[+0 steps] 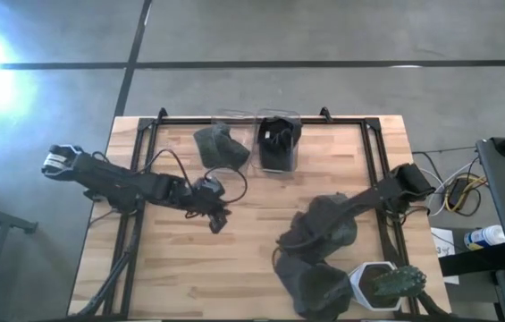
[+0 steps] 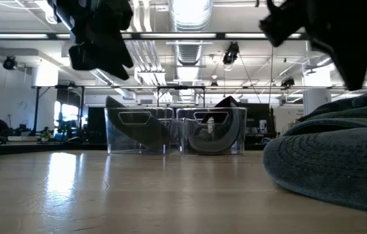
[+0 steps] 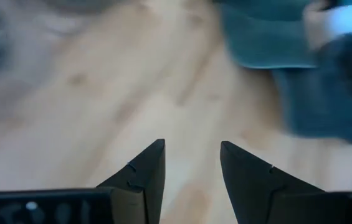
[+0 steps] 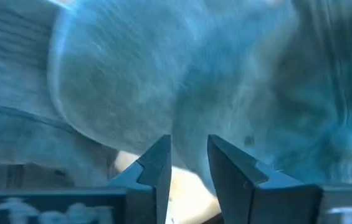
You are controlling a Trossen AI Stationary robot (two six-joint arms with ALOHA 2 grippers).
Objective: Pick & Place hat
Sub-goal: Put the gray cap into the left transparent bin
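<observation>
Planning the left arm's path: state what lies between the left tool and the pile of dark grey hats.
In the high view, only bare wooden tabletop lies between the left tool and the pile of dark grey cloth hats. The left wrist view shows the same.

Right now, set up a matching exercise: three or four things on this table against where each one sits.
1. Left gripper
2. Right gripper
3. Black hat
4. White hexagonal pot

a. Near right corner of the wooden table
b. In the right clear plastic bin at the far edge
c. Over bare wood, mid-table
d. At the pile of grey cloth hats

Pairs: 1-c, 2-d, 3-b, 4-a
</observation>
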